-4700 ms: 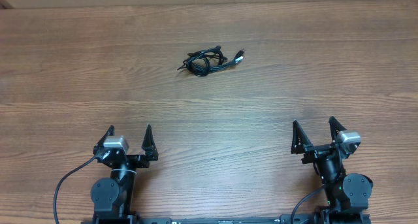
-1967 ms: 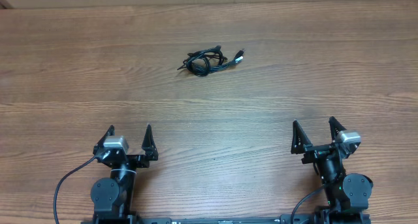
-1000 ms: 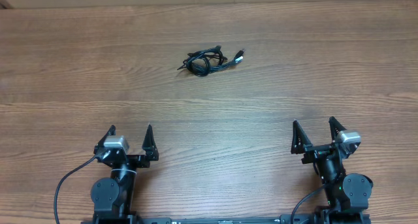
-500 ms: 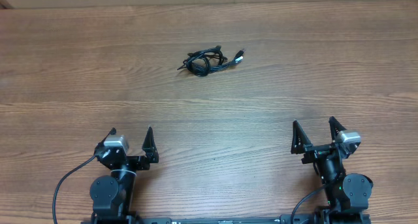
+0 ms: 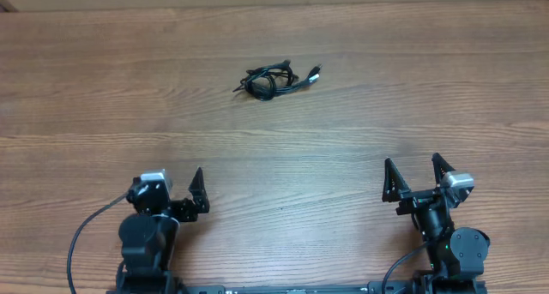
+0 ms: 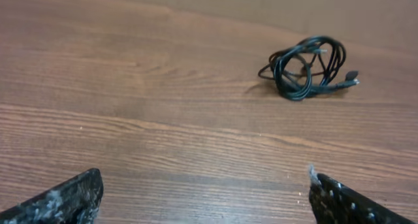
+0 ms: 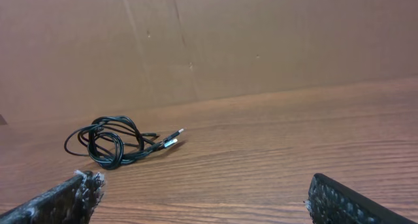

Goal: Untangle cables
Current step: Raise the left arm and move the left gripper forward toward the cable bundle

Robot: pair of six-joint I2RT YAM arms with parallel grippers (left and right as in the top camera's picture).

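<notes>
Nearest to us, well short of the cables, sit the two arms, one to either side of them. The left gripper is spread wide, and we see nothing between its black fingers. From its wrist camera the cables lie ahead and off to the right. The right gripper is spread just as wide and holds nothing. From its wrist camera the cables lie ahead and to the left. Both grippers are well apart from the cables, and neither touches them.

Further out, the cables rest flat on the wooden table, with nothing else touching them. They are thin, glossy black cords, wound into one small tangled bundle. Several loops overlap in a rough ring, and we see a tighter coil packed into the side toward the left arm. On the side toward the right arm, a plug end with a pale metal tip pokes out of the bundle. The right wrist view shows a second plug lying just beside it. A short black tail sticks out from the opposite side. We cannot tell how many separate cords make up the bundle.

Beyond the cables rises a plain brown cardboard wall.
</notes>
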